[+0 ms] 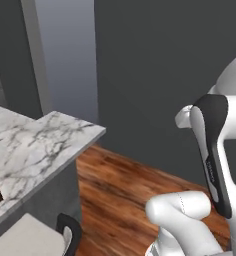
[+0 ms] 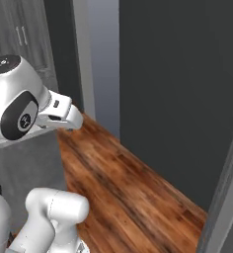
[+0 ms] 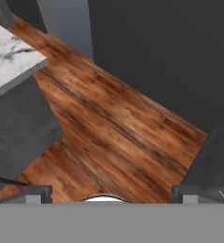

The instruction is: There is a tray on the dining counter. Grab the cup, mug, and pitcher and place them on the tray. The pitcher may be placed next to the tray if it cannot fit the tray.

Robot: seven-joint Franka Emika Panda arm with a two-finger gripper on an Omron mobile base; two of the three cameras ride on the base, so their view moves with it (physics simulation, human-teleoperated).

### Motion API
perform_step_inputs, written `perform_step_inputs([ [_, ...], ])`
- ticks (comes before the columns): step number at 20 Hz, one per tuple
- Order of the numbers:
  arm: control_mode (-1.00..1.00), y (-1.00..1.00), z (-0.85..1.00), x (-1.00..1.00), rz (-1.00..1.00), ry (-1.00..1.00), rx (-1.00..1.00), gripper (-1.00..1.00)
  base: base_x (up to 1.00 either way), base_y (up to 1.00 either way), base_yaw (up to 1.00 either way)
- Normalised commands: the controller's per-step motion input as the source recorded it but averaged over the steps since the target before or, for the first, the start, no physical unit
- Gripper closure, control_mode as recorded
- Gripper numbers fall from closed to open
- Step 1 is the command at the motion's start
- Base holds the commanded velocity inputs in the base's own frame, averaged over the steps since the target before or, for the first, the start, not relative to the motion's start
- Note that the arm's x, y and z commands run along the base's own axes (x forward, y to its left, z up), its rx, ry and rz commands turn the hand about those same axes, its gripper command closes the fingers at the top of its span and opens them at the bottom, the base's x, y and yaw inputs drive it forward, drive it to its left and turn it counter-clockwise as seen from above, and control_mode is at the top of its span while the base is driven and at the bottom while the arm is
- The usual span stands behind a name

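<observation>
Gripper (image 3: 112, 192) jaws are spread wide and empty above the wooden floor (image 3: 114, 128), so the surface (image 1: 35, 145) should be squarely approached before any grasp is attempted.

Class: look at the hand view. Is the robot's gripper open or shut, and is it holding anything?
Open and empty. The gripper has its fingertips far apart at the bottom corners, with bare wooden floor between them.

White arm (image 2: 19, 106) above wood floor (image 2: 123, 192), dark wall (image 2: 177, 89) behind.
</observation>
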Motion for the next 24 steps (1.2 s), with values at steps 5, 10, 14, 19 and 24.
perform_step_inputs([
  [5,1.0,0.0,0.0,0.0,0.0,0.0,0.0,-1.0,0.59,0.06,-0.03],
  [10,1.0,0.0,0.0,0.0,0.0,0.0,0.0,-1.0,0.61,0.0,0.0],
  [14,1.0,0.0,0.0,0.0,0.0,0.0,0.0,-1.0,0.64,0.0,0.0],
  [19,1.0,0.0,0.0,0.0,0.0,0.0,0.0,-1.0,0.7,0.0,0.0],
  [24,1.0,0.0,0.0,0.0,0.0,0.0,0.0,-1.0,0.77,0.0,0.0],
])
